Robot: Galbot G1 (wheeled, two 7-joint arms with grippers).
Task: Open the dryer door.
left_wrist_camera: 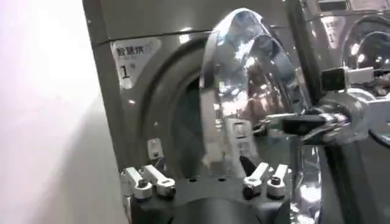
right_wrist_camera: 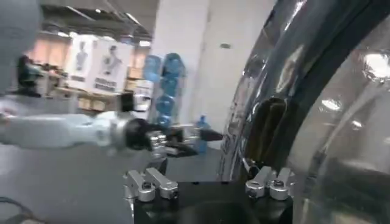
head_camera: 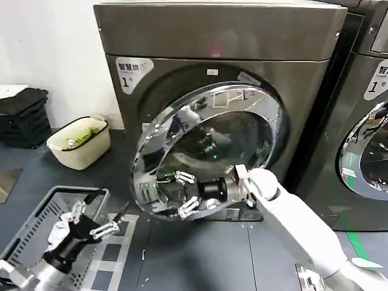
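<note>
- Head view: the dryer door (head_camera: 209, 148) is seen swung partway out from the dryer (head_camera: 218, 54), its chrome ring tilted toward the camera and hinged on the side of the robot's right. The right gripper (head_camera: 182, 194) is placed at the door's lower free edge with its fingers spread, clamped on nothing. The left gripper (head_camera: 97, 225) is held low and well apart, above a grey basket (head_camera: 36, 224), fingers likewise apart.
- Left wrist view: the door (left_wrist_camera: 244, 91) is shown edge-on, already clear of the drum opening (left_wrist_camera: 183, 128); the left gripper's fingertips (left_wrist_camera: 152, 182) stand parted before it, and the right gripper (left_wrist_camera: 304, 125) is seen farther off against the chrome.
- Right wrist view: the right gripper's fingers (right_wrist_camera: 149, 182) stand wide, one pair just beside the door rim (right_wrist_camera: 262, 122).
- The swing is judged half done. A steady arc about the hinge is called for, with contact kept behind the rim, since the polished ring could let the fingers slip off.
</note>
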